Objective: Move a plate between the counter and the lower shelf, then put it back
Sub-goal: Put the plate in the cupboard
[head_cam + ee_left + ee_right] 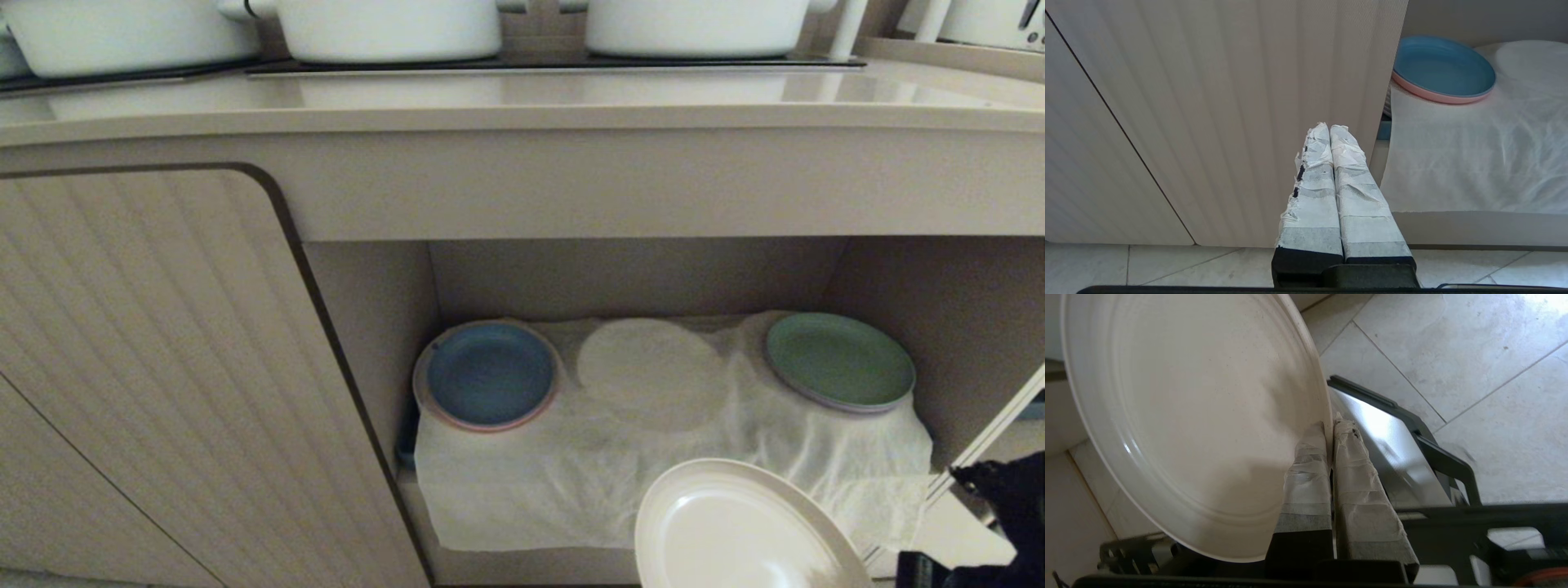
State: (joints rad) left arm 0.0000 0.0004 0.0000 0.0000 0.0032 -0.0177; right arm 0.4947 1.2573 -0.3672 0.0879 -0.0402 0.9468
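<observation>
The cream plate hangs tilted in front of the lower shelf, near its front edge and right of centre. My right gripper is shut on the plate, its taped fingers pinching the rim. In the head view only the dark right arm shows at the lower right corner. The counter runs across the top, above the shelf. My left gripper is shut on nothing and points at the ribbed cabinet door, low near the floor.
On the shelf's white cloth lie a blue plate with a pink rim at the left and a green plate at the right, with a round bump under the cloth between them. White pots stand on the hob. Tiled floor lies below.
</observation>
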